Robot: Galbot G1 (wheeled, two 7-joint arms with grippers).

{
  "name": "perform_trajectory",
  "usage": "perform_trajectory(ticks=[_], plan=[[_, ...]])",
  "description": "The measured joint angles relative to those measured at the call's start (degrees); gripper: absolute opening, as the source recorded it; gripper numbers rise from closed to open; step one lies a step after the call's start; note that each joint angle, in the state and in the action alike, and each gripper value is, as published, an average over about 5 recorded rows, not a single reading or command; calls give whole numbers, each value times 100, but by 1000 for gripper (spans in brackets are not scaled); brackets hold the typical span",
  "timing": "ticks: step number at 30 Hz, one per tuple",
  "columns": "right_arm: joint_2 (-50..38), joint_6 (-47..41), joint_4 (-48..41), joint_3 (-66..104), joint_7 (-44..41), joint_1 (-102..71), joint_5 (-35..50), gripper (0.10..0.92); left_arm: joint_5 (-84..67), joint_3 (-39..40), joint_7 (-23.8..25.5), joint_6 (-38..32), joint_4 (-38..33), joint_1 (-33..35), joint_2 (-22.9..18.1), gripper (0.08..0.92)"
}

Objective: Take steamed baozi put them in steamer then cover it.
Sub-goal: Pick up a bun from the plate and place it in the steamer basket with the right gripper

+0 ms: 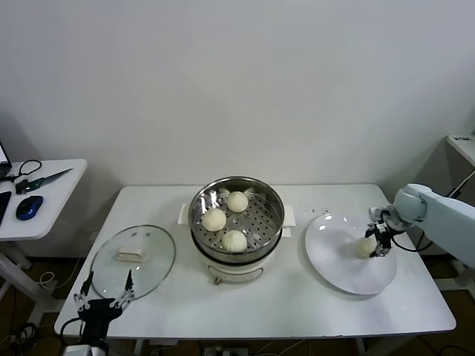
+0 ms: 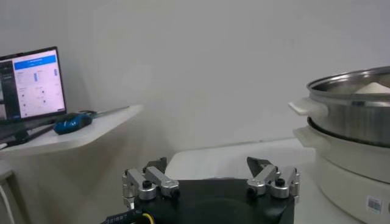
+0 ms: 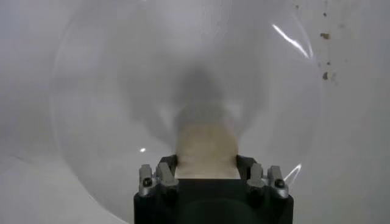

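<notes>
Even soft light, blurred wrist close-up

Three pale cream baozi (image 1: 234,239) sit on the shiny steel steamer's (image 1: 236,194) perforated tray, dotted with small holes, over a cream-white base. The cover (image 1: 133,261) is clear glass with a cream handle. The plate (image 1: 349,267) and table (image 1: 297,311) are white.

Laptop screen (image 2: 30,85): blue header and rows of text, too small to read; it stands far off to one side of the left gripper's (image 2: 210,176) open jaws.
Steamer (image 2: 350,140) base: a small label at its lower edge, print unreadable, on the other side of those jaws.
Plate (image 3: 109,91): no writing ahead of the right gripper's (image 3: 207,173) jaws.
</notes>
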Motion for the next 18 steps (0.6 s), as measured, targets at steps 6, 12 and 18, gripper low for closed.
perform_trajectory(ticks=[6,12,18], plan=[[84,-176,723,-1260,-56,1518,910,656,16,35,4,11,1,-48,21,823],[453,-543,1654,-2285,54,3318,2097,656,2,82,2,30,-5,-68,40,823],[955,-1055,2403,-2565,375,4231,3101,656,4,104,2,63,-70,-68,48,823]])
